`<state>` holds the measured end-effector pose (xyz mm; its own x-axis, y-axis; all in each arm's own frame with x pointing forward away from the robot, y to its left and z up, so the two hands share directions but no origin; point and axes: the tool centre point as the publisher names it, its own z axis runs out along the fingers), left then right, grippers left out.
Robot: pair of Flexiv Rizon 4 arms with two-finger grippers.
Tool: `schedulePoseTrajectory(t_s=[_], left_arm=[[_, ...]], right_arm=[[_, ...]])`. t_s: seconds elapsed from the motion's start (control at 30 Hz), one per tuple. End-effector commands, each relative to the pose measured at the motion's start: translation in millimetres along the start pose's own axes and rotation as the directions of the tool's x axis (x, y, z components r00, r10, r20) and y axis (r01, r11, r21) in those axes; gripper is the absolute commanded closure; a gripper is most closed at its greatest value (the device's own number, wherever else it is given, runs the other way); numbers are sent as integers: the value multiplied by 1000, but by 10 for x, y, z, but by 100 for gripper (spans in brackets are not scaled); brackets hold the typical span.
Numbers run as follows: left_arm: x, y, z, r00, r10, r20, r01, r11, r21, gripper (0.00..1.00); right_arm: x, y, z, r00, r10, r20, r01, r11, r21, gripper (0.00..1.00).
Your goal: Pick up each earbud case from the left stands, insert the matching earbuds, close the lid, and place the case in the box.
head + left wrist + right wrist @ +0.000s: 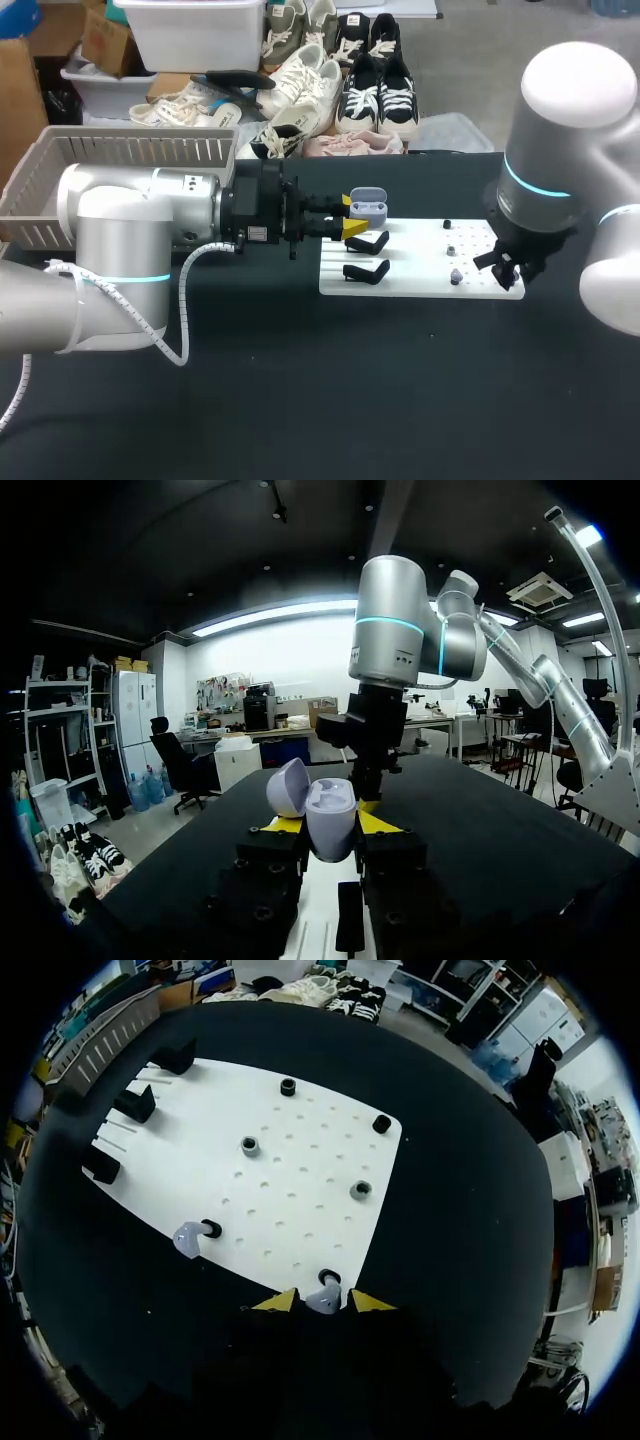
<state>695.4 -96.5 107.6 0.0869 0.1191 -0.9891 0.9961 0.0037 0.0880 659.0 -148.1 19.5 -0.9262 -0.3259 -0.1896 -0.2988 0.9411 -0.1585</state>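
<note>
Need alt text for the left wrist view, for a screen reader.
The yellow-tipped left pincer grips a pale lavender earbud case, its lid hinged open. Just beyond it my right arm stands over the black table, and a white board with a black stand lies under the pincer.

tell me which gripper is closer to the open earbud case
Left. The left gripper grips the earbud case between its fingers; the right gripper hangs over the far end of the white board.
</note>
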Motion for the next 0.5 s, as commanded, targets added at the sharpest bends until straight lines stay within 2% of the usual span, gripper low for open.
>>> schedulePoseTrajectory(t_s=[0.03, 0.07, 0.1, 0.5], left_arm=[[1, -13, 3, 1000, 1, 0, -1, 1000, -5, 100], [1, -13, 3, 1000, 1, 0, -1, 1000, -5, 100], [1, -13, 3, 1000, 1, 0, -1, 1000, -5, 100], [1, -13, 3, 1000, 1, 0, -1, 1000, -5, 100]], right_arm=[[-16, 12, 17, 1000, 1, -4, -1, 1000, 3, 87], [-17, 12, 18, 1000, 1, -5, -1, 1000, 3, 91], [-17, 13, 20, 1000, 1, -6, -1, 1000, 3, 100], [6, 15, -9, 1000, 7, -4, -7, 1000, 4, 100]])
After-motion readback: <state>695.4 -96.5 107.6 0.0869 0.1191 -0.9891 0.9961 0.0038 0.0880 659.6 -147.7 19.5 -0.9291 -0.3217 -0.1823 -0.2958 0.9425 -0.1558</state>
